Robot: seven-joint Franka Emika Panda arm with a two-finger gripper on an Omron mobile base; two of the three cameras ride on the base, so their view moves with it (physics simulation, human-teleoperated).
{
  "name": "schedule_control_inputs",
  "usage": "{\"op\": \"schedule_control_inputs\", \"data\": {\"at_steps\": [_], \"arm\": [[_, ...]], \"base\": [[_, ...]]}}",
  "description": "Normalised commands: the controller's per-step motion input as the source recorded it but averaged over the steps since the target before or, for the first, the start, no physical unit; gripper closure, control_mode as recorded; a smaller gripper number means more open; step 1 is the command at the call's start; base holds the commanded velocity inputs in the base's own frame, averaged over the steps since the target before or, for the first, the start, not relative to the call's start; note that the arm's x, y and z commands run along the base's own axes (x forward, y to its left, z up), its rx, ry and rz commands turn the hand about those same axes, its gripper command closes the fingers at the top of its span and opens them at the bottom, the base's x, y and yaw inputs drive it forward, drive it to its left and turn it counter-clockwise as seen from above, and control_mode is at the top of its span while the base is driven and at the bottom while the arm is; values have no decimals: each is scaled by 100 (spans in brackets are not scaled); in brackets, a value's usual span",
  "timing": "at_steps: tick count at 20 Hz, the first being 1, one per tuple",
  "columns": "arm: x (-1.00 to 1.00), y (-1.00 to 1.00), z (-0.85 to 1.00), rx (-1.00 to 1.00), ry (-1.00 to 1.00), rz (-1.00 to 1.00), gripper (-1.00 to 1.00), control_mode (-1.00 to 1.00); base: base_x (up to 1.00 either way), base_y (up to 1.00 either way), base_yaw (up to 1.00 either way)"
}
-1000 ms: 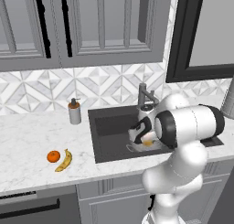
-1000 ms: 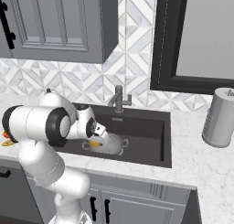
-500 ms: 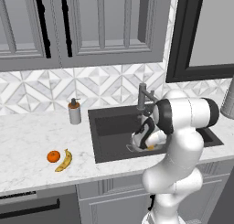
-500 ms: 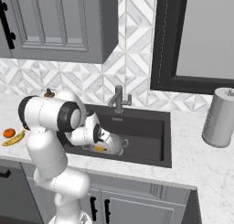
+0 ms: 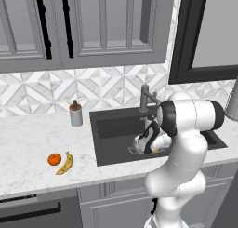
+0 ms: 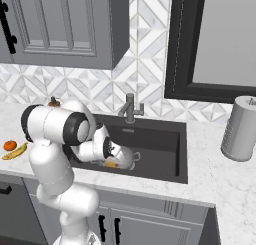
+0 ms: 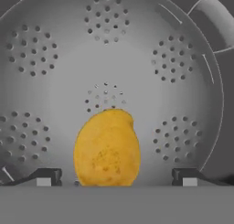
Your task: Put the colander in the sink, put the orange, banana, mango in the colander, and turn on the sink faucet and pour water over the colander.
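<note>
The mango (image 7: pixel 107 147) is seen low at centre inside the colander (image 7: pixel 55 67), untouched between the spread gripper (image 7: pixel 113 177) fingertips.

We see arm (image 5: pixel 186 143): glossy white rounded segments, bulbous shoulder and elbow housings, dark charcoal bands at joints. Hand by gripper (image 5: pixel 148 143) white with black panel. Finger tips (image 7: pixel 45 177) small, dark, light-grey pads.

Perforated colander (image 7: pixel 137 58) looks like brushed matt metal (softly reflective); mango (image 7: pixel 107 147) skin seems faintly mottled.
</note>
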Motion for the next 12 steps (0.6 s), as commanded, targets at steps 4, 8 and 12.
{"op": "schedule_control_inputs", "data": {"at_steps": [4, 8, 12], "arm": [[-3, 5, 69, 0, -1, 0, -100, -100], [-7, 35, 98, 0, -2, 0, -100, -100], [-1, 56, 100, 4, 0, 0, -100, -100]], "base": [[0, 0, 0], [0, 0, 0], [0, 0, 0]]}}
